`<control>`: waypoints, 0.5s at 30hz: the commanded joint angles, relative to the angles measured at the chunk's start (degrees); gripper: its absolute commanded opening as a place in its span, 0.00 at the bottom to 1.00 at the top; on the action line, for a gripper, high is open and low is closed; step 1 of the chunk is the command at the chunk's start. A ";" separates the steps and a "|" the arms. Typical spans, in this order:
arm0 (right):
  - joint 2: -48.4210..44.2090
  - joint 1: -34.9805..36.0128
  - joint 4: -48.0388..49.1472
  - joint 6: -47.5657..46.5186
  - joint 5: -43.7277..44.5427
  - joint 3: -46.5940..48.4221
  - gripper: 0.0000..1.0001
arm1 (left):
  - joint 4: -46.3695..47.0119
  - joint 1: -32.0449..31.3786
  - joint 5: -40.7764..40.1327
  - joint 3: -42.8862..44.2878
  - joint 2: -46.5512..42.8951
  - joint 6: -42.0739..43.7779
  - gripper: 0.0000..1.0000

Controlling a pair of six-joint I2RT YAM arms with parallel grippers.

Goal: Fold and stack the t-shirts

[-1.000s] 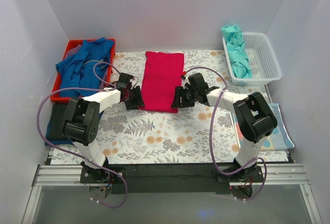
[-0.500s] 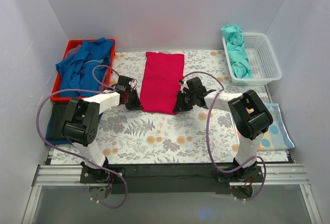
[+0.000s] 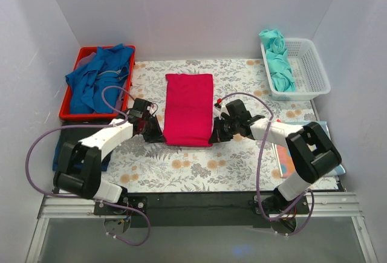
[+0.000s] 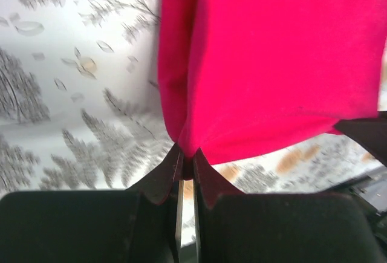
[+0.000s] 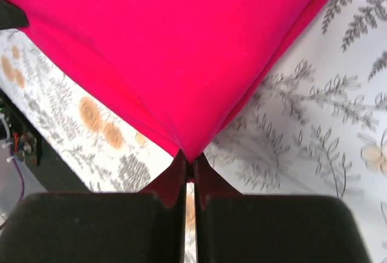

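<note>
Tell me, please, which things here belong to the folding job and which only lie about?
Job: crimson t-shirt; teal t-shirt; blue shirts; dark folded stack.
Lying about: spotted cloth; white basket; red bin; floral table cover.

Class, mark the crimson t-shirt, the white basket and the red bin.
crimson t-shirt [image 3: 188,109]: top view, middle of the cloth.
white basket [image 3: 309,63]: top view, bare mesh inside.
red bin [image 3: 78,116]: top view, front wall.
</note>
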 commanded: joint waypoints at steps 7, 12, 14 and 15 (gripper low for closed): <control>-20.97 3.70 -13.20 -0.26 3.82 -3.56 0.01 | -16.28 -6.19 -8.28 4.99 -18.87 -11.88 0.00; -28.44 8.00 -16.10 4.48 5.05 -5.84 0.01 | -22.61 -8.65 -10.48 5.71 -25.91 -16.72 0.00; -30.03 9.06 -16.89 5.28 5.14 -8.21 0.01 | -24.54 -10.32 -11.19 4.74 -28.27 -18.91 0.00; -31.34 9.93 -17.24 5.98 5.14 -9.01 0.01 | -25.42 -10.76 -11.36 3.52 -30.29 -20.92 0.00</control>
